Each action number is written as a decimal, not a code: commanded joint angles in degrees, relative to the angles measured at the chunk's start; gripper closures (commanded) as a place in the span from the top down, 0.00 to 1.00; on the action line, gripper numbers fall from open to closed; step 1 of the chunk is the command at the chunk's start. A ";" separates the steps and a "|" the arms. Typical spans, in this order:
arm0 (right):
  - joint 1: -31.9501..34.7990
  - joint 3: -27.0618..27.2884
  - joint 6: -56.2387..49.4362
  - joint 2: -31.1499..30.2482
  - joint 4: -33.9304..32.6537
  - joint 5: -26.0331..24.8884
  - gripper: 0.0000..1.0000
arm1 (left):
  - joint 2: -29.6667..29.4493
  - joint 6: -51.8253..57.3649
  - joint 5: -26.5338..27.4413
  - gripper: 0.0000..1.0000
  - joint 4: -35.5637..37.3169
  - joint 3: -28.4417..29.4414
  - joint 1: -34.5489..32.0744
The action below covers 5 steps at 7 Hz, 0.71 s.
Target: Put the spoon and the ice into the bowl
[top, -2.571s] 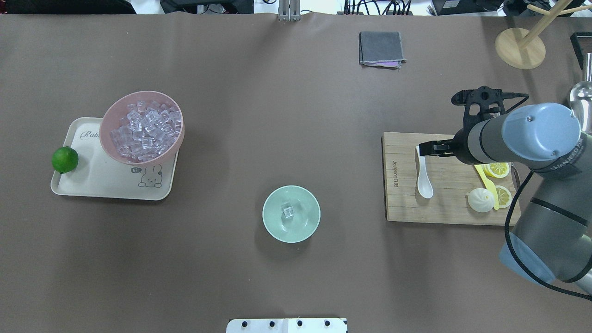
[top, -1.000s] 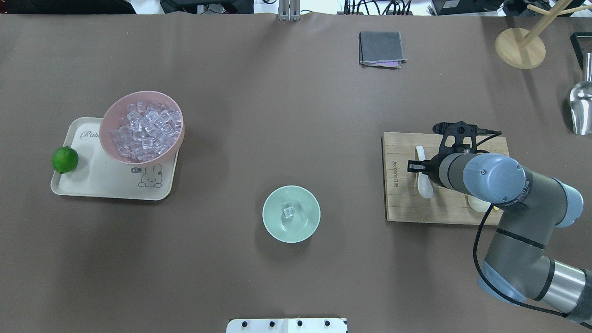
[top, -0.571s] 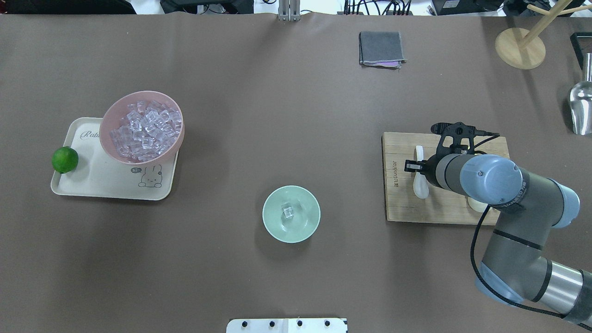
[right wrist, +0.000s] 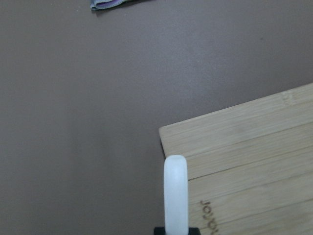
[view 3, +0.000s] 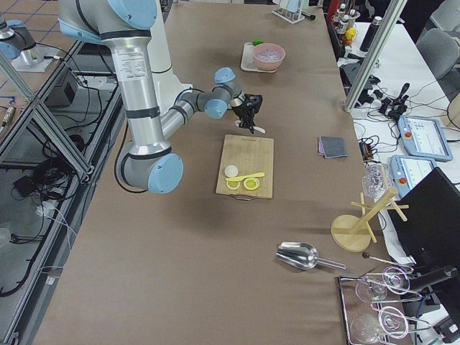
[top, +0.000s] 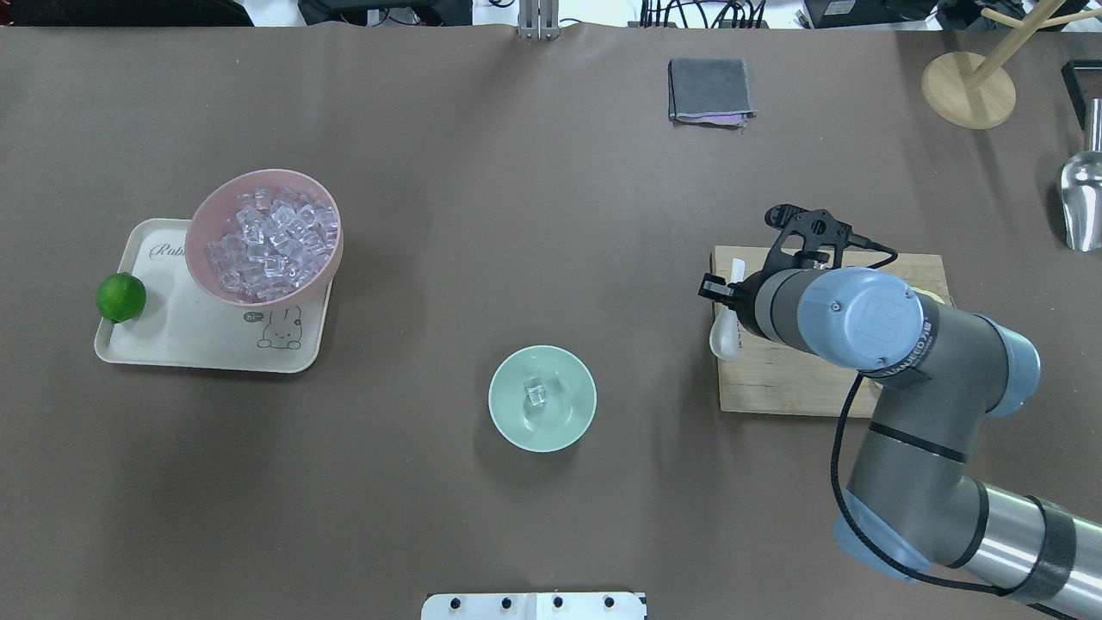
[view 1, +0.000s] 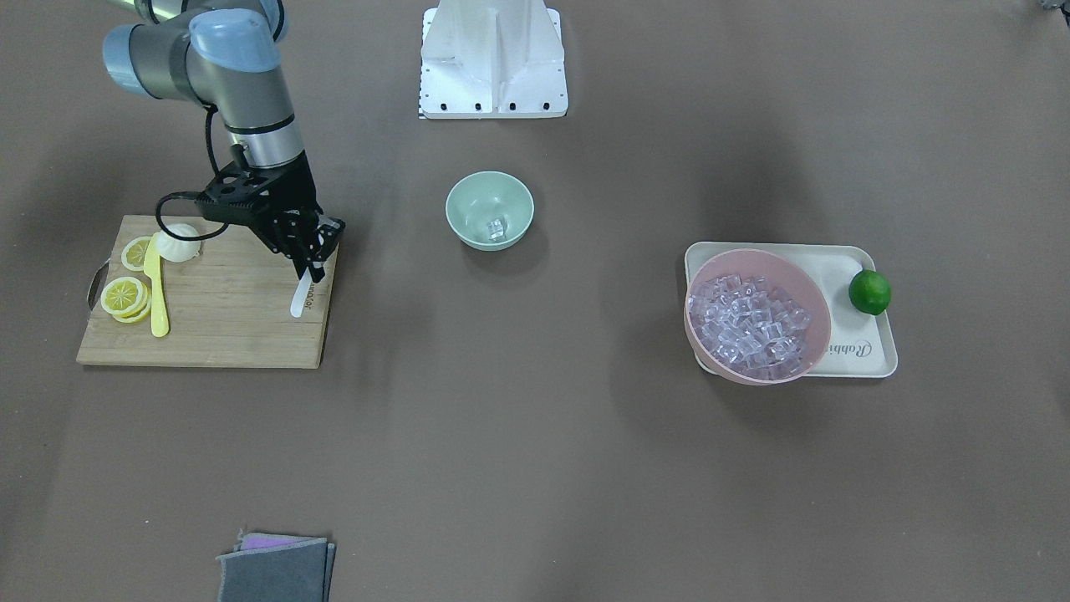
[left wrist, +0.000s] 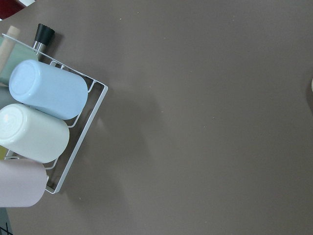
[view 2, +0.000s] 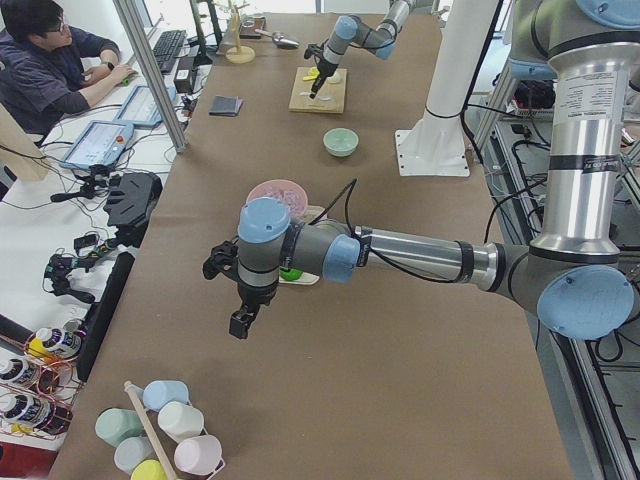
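While clamping the spoon (top: 724, 337) over the cutting board (top: 775, 387) in the right gripper (top: 727, 294), showing one ice cube (top: 536, 393) lying in the mint-green bowl (top: 508, 422), many filling the pink bowl (top: 196, 228).

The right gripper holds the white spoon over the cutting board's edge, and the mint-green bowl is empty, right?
No: the bowl is not empty; the overhead view shows one ice cube in it. The right gripper does hold the spoon over the edge of the cutting board.
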 commanded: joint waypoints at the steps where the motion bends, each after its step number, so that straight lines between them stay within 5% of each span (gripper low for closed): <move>1: -8.06 0.34 13.90 11.07 -14.16 -8.10 0.00 | 0.00 -0.27 -0.01 0.99 0.00 0.08 -0.17; 3: -14.23 -0.71 23.68 18.31 -25.70 -14.62 0.00 | 0.00 -0.27 -0.01 0.99 0.00 0.25 -0.17; 5: -16.27 -5.71 25.92 21.92 -25.57 -17.54 0.00 | 0.00 -0.27 -0.01 0.99 0.00 0.43 -0.09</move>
